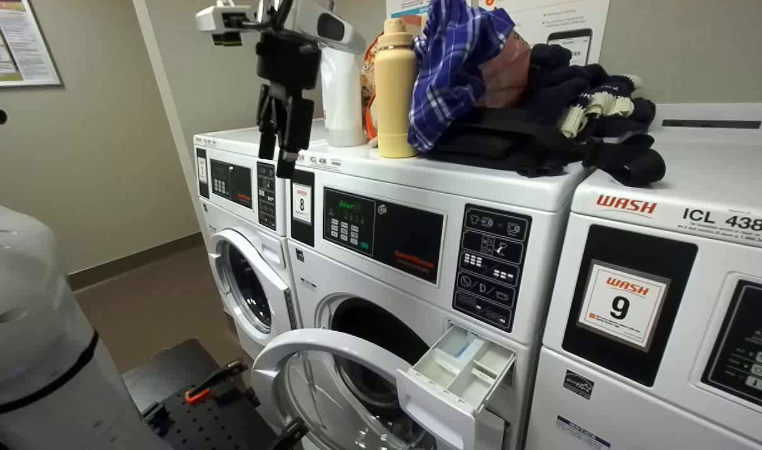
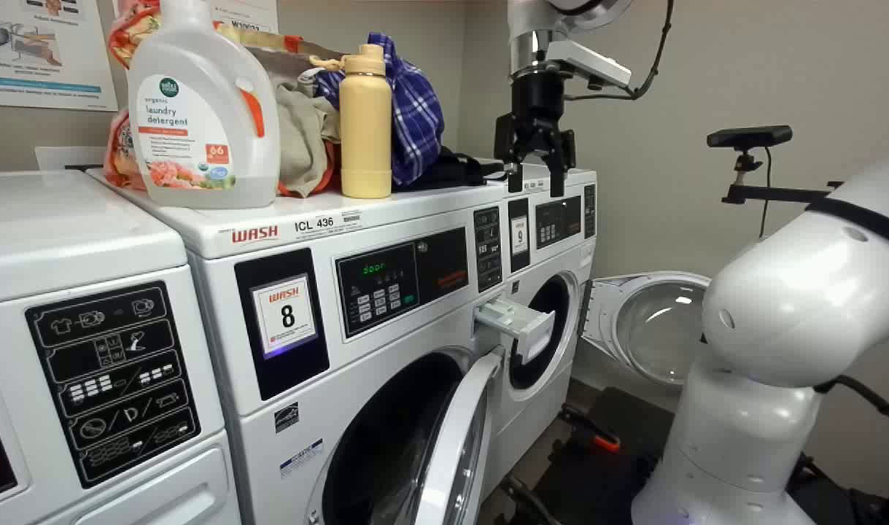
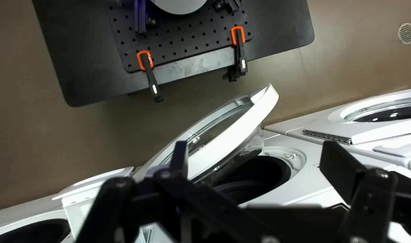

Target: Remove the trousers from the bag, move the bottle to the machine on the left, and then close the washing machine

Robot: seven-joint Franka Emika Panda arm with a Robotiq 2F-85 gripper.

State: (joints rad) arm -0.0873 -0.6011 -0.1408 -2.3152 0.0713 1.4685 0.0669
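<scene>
By the wall (image 1: 699, 56): yellow bottle (image 1: 396, 97) atop washer (image 1: 493, 185).

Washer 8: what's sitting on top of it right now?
Washer 8 carries the yellow bottle, a detergent jug, blue plaid cloth, beige cloth, black fabric and, partly hidden behind the jug, floral fabric. Whatever lies beneath the fabrics is covered.

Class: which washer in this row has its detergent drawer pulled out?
Washer 8, beneath the yellow bottle: its drawer juts out, while no other drawer in view sticks out.
</scene>
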